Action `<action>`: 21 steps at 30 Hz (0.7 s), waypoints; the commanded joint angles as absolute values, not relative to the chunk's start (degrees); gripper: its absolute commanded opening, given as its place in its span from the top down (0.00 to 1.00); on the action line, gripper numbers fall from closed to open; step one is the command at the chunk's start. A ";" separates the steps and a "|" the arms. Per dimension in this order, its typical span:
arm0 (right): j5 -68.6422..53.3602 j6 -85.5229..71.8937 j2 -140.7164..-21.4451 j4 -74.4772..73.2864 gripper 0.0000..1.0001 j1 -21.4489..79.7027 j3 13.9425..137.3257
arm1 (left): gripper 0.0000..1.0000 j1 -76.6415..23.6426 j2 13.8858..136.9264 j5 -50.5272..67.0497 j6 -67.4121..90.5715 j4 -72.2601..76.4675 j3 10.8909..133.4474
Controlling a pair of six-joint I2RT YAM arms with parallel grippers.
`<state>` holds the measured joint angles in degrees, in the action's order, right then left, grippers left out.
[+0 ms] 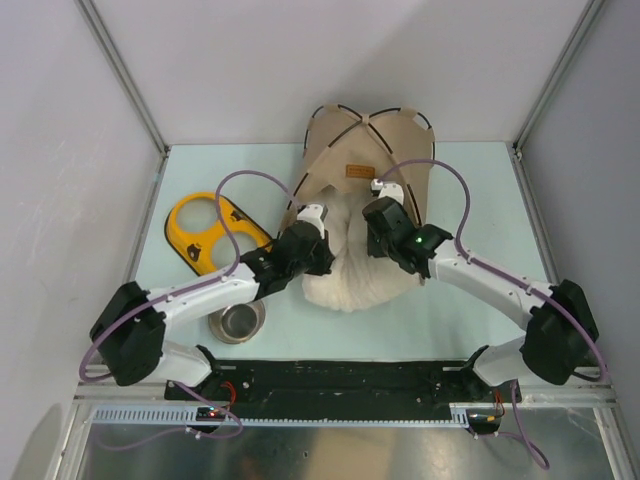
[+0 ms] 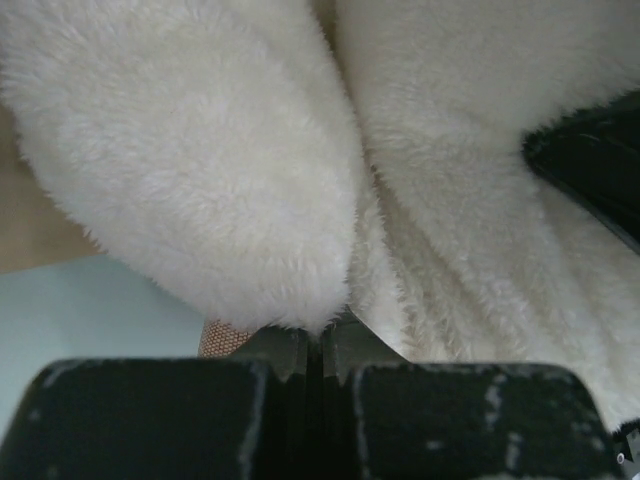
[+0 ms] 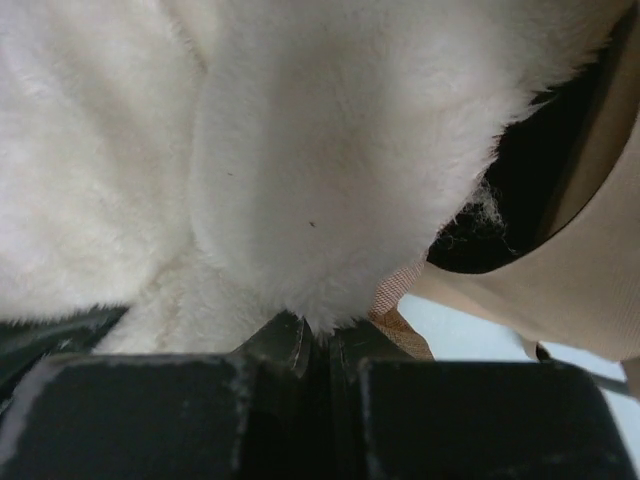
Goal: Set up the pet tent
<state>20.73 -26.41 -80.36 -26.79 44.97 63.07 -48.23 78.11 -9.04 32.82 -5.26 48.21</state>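
Observation:
The tan pet tent (image 1: 365, 150) with thin black poles and a brown label (image 1: 360, 171) stands at the back centre, its opening facing me. The cream fluffy pillow (image 1: 350, 265) lies partly in that opening. My left gripper (image 1: 316, 220) is shut on the pillow's left edge, and the left wrist view shows its jaws (image 2: 318, 340) pinched on the fluff (image 2: 200, 150). My right gripper (image 1: 384, 208) is shut on the pillow's right edge (image 3: 330, 150), jaws closed (image 3: 318, 335). Tan tent fabric (image 3: 580, 270) and the dark tent interior (image 3: 520, 190) lie just right of it.
The yellow double-bowl holder (image 1: 212, 228) lies on the pale table (image 1: 480, 200) at the left. A metal bowl (image 1: 237, 322) sits near the left arm's base. Grey walls and metal posts close in the back and sides.

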 commanded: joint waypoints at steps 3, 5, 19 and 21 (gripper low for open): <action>20.30 -27.36 -83.55 -21.70 1.00 43.68 67.29 | 1.00 -50.15 82.94 -7.48 31.75 -5.28 58.96; 23.05 -27.78 -83.27 -21.64 1.00 43.64 67.34 | 1.00 -50.02 83.80 -8.42 30.17 -6.13 61.23; 30.15 -26.87 -81.69 -16.99 0.96 41.32 67.28 | 1.00 -47.79 88.01 -16.15 21.92 -8.24 73.78; 29.16 -26.54 -81.94 -16.68 0.83 41.07 67.27 | 0.99 -46.73 88.25 -15.86 23.50 -8.39 73.92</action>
<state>30.57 -26.61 -82.81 -24.08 41.10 64.34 -47.40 87.74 -17.74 23.46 -14.50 70.28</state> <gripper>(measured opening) 0.076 0.027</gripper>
